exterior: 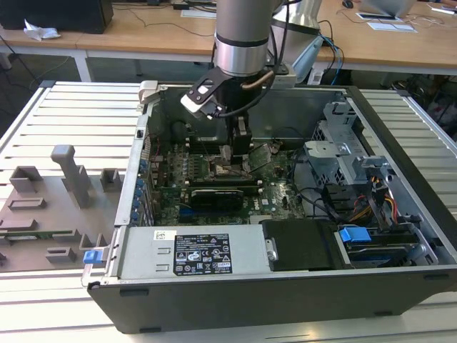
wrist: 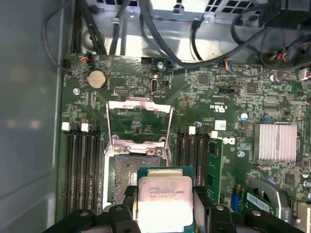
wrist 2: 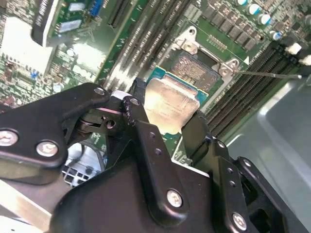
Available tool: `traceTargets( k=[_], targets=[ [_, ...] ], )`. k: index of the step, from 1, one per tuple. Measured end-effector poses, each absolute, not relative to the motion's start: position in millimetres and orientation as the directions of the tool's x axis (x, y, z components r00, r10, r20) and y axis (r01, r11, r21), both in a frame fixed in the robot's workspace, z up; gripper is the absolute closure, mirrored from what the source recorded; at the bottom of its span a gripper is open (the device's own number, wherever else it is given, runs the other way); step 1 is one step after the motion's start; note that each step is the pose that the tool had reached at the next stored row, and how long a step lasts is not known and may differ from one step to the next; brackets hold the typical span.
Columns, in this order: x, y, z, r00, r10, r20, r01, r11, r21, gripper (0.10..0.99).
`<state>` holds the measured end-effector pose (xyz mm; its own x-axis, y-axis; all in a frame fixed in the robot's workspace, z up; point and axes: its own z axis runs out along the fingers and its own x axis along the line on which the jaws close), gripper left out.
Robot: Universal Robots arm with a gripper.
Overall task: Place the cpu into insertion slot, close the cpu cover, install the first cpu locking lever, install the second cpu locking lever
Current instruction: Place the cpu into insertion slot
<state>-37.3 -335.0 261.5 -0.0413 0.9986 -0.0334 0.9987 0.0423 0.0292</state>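
Observation:
My gripper (wrist: 165, 206) is shut on the cpu (wrist: 163, 196), a silvery square chip on a green edge, held by its two sides between the black fingers (wrist: 127, 208). The chip hangs just above and partly over the insertion slot (wrist: 131, 170), whose dark square bed is uncovered. The cpu cover (wrist: 138, 104) stands flipped open on the far side of the socket. In the second wrist view the cpu (wrist 2: 170, 104) sits between the fingers (wrist 2: 138, 114) short of the insertion slot (wrist 2: 197, 68), and a thin locking lever (wrist 2: 267, 74) sticks out sideways. In the exterior view the gripper (exterior: 239, 146) reaches down into the computer case over the motherboard.
Black memory slots (wrist: 82, 170) flank the socket on both sides. A finned heatsink (wrist: 277, 141) and cables (wrist: 160, 34) lie nearby. The case walls (exterior: 136, 171), a drive cage (exterior: 343, 157) and a power supply (exterior: 207, 254) surround the board. Grey fixtures (exterior: 64, 179) stand at the exterior view's left.

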Motion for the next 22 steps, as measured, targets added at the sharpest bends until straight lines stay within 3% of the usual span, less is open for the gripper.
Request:
traceTargets(
  k=[3,22],
  targets=[
    [-37.3,-317.1,253.4,-0.041,0.999,-0.033,0.999,0.042,0.029,0.541],
    [-43.4,-313.8,214.7,-0.016,0.999,-0.032,0.999,0.017,0.029,0.541]
  ],
)
